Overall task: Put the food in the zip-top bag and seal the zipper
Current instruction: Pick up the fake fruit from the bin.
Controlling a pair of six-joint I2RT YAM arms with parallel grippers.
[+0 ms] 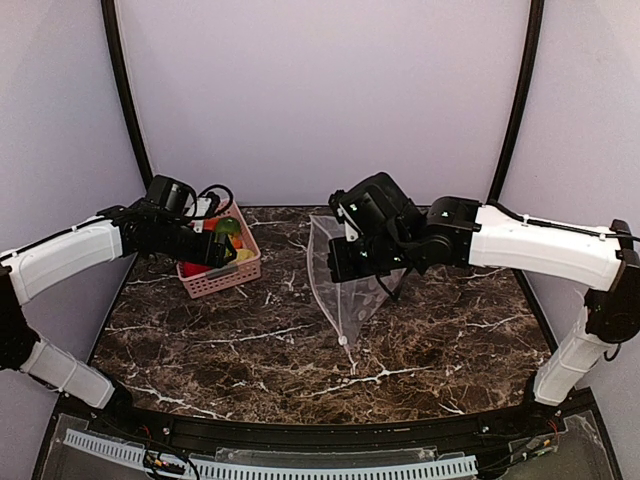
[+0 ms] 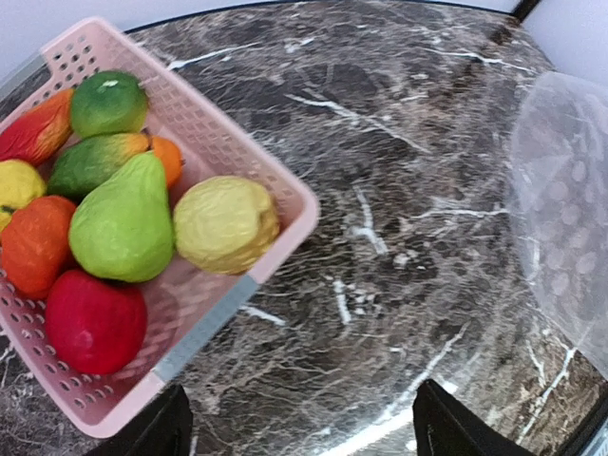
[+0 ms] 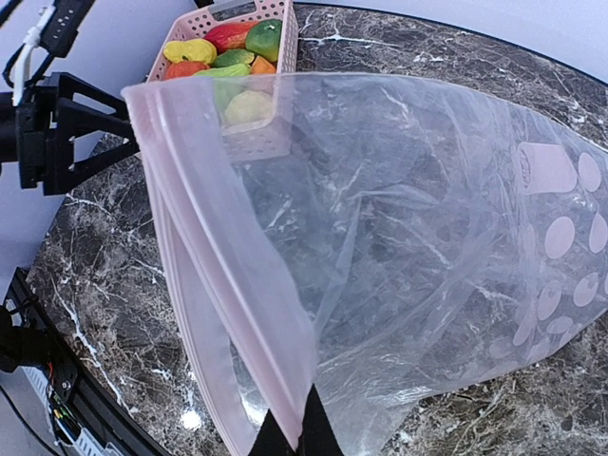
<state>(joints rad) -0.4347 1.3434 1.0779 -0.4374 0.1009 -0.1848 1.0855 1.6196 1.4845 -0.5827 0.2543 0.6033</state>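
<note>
right gripper (image 3: 290,435): I pinch it tight on the zipper (image 3: 223,275).
zip-top bag (image 3: 408,237): hangs from my grip, right of the pink basket (image 2: 275,190); mouth gapes leftward, zipper runs far-to-near.
left gripper (image 2: 304,439): spread wide, empty, beside the basket.
food (image 2: 123,223): in the basket.

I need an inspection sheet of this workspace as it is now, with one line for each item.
Surface: dark marble table with white veins.
Job's things: food all lies in the pink basket, far left. Bag is held up mid-table, mouth open toward the basket, nothing inside. Zipper is not sealed.
Clutter: nothing seen.
Grippers: left fingers are open at the basket and hold nothing. Right fingers are shut on the bag's pink edge.
Cables: black cable loops at the left wrist.
Surroundings: plain pale walls, black poles.
</note>
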